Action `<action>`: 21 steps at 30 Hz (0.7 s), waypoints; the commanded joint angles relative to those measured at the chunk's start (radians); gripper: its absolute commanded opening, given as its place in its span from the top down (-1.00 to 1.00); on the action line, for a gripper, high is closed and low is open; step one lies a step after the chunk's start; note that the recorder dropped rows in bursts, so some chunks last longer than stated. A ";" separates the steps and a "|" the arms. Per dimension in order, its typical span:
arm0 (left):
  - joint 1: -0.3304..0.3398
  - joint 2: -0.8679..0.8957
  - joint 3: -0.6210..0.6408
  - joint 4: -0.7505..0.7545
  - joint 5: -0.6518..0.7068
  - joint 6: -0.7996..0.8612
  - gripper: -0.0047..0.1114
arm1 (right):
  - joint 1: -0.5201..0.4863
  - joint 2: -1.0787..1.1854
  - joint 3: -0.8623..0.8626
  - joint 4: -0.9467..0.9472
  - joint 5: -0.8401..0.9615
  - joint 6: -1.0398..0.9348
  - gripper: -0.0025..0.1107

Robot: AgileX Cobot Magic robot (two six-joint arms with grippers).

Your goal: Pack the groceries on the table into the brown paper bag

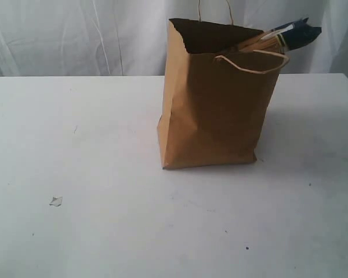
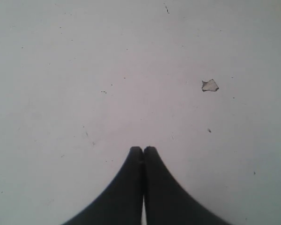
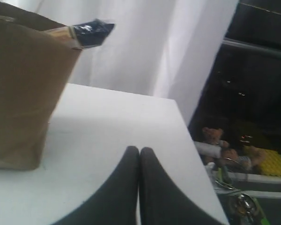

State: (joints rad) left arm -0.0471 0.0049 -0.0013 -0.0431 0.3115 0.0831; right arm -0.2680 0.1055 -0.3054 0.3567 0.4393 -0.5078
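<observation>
The brown paper bag [image 1: 217, 110] stands upright on the white table [image 1: 104, 220], a little right of the middle. A long dark noodle packet [image 1: 287, 36] sticks out of its top at the right; the right wrist view shows the bag [image 3: 23, 89] and the packet's end [image 3: 86, 33] too. Whatever else lies inside the bag is hidden, and no other groceries show on the tabletop. My left gripper [image 2: 143, 149] is shut and empty above bare table. My right gripper [image 3: 139, 149] is shut and empty, off to the bag's side. Neither arm appears in the exterior view.
A small pale scrap [image 1: 55, 201] lies on the table at the front left, and the scrap [image 2: 209, 85] also shows in the left wrist view. White curtains hang behind the table. Past the table's right edge [image 3: 192, 140] sits dark clutter with a yellow crate [image 3: 274, 164].
</observation>
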 commanded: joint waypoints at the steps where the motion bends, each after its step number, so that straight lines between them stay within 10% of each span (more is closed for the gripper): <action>1: -0.004 -0.005 0.001 -0.016 0.027 0.000 0.92 | -0.001 -0.015 0.033 -0.320 -0.050 0.343 0.96; 21: -0.004 -0.005 0.001 -0.011 0.021 0.000 0.92 | 0.179 -0.106 0.305 -0.364 -0.090 0.483 0.96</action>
State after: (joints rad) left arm -0.0471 0.0049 -0.0013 -0.0448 0.3138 0.0831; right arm -0.1093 0.0068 -0.0063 0.0000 0.3434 -0.0293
